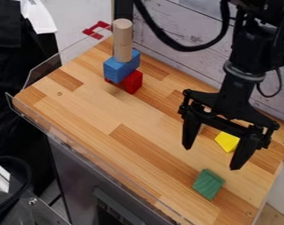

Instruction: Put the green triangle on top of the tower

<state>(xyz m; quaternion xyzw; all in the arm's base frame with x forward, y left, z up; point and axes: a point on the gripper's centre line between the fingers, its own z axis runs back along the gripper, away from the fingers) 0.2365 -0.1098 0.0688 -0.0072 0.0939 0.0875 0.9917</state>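
The black gripper (209,157) hangs on the right side of the table, its two fingers wide apart and pointing down, with nothing held between them. Below it, near the table's front right, a green block (208,183) lies on the wood, apart from the fingers. The tower stands at the back left: a red block (132,82) at the bottom, a blue block (121,67) over it, and a wooden cylinder stack (122,40) upright on top.
A yellow block (227,141) lies behind the gripper's fingers, near the right edge. Clear plastic guards line the wooden table (97,105). A white plank wall (179,33) rises behind, and a black cable loops in front of it.
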